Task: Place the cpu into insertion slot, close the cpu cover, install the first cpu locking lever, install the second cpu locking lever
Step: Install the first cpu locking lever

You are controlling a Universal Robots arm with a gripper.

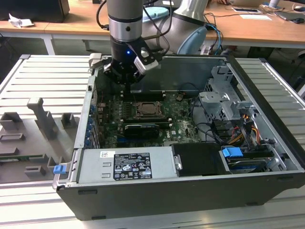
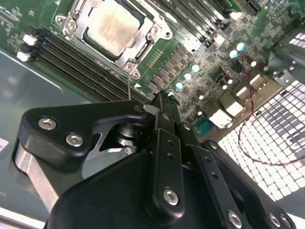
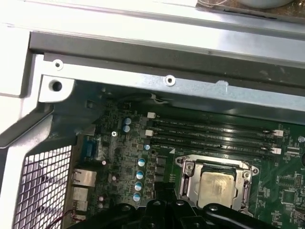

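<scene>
The cpu [image 2: 112,24] is a pale silver-beige square lying flat in the insertion slot [image 1: 147,110] on the green motherboard. The silvery cpu cover [image 2: 141,47] lies down around it as a frame; the same chip [image 3: 217,187] and cover [image 3: 188,176] show in the first wrist view. A thin metal rod [image 2: 128,88] rises by the socket's corner. My gripper [image 1: 127,89] hangs above the board, towards the case's back wall and to the exterior view's left of the socket. Its black fingers meet at the tip [image 2: 161,99], shut, with nothing seen between them.
Black memory slots [image 3: 214,133] run between the socket and the case's back wall [image 3: 167,81]. A long black ribbed card [image 1: 140,129] lies in front of the socket, with the grey power supply box [image 1: 126,164] nearer still. A drive cage [image 1: 224,100] and cables fill the exterior view's right.
</scene>
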